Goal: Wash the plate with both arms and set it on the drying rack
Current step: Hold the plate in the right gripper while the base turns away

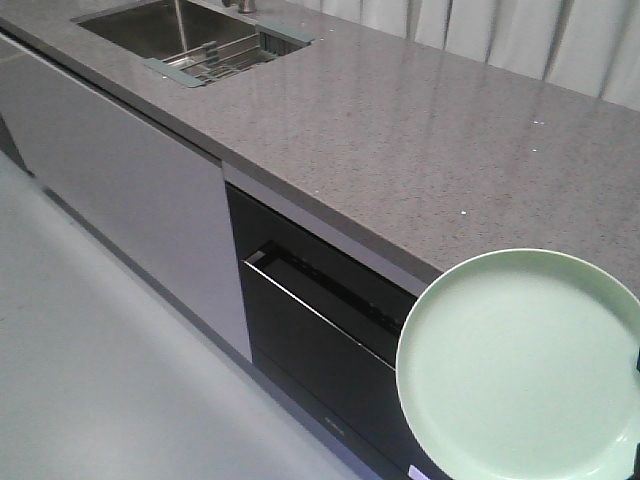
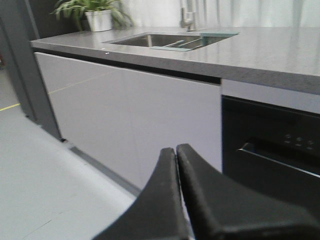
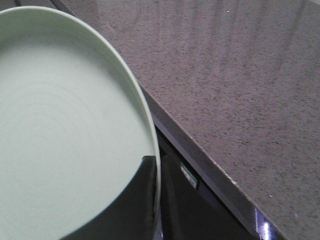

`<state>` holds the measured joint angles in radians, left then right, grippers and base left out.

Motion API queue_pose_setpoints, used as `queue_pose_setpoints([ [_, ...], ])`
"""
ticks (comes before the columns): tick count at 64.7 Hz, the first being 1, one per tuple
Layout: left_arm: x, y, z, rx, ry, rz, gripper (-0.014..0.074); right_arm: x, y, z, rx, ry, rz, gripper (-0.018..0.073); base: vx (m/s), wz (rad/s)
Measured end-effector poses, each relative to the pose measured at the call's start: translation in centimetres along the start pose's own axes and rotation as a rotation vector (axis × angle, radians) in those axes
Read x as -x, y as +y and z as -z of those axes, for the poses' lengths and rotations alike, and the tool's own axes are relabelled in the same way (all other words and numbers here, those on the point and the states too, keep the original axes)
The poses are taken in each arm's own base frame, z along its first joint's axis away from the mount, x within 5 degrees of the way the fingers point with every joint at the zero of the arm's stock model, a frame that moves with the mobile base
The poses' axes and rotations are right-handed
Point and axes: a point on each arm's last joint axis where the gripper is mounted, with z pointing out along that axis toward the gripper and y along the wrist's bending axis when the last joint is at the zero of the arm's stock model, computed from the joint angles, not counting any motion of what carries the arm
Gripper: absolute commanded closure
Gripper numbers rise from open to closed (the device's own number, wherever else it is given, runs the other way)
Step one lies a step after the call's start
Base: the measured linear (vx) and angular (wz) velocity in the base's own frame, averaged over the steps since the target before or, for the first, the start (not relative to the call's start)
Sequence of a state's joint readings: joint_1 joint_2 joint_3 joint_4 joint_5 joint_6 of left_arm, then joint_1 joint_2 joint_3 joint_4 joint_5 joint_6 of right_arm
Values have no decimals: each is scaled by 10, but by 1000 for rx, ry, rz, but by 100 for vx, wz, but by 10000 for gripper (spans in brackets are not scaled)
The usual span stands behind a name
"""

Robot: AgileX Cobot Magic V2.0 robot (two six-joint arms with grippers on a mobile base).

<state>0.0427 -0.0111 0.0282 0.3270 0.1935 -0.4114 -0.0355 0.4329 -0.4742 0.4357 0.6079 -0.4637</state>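
Note:
The pale mint-green plate (image 1: pixel 520 370) hangs in the air at the lower right of the front view, in front of the counter edge, its face toward the camera. My right gripper (image 3: pixel 156 165) is shut on the plate (image 3: pixel 65 125), pinching its rim with one black finger across the face. My left gripper (image 2: pixel 176 150) is shut with nothing in it, low in front of the cabinets. The drying rack (image 1: pixel 225 55), silver bars with grey-green ends, sits across the sink at the far left; the left wrist view shows the drying rack (image 2: pixel 185 44) far off.
A grey speckled counter (image 1: pixel 400 130) runs from the stainless sink (image 1: pixel 150 28) to the plate. Under it are pale cabinet doors (image 1: pixel 130 190) and a black appliance front (image 1: pixel 320 330) with its door shut. A potted plant (image 2: pixel 97 15) stands beyond the sink.

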Motion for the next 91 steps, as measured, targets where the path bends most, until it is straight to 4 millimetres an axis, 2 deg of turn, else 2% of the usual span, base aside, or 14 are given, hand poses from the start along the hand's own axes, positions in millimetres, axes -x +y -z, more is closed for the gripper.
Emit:
queue_pose_setpoints([
  [91,0,0,0,0,0,0,603,0,0,0,0,1,0,561,-1,44],
])
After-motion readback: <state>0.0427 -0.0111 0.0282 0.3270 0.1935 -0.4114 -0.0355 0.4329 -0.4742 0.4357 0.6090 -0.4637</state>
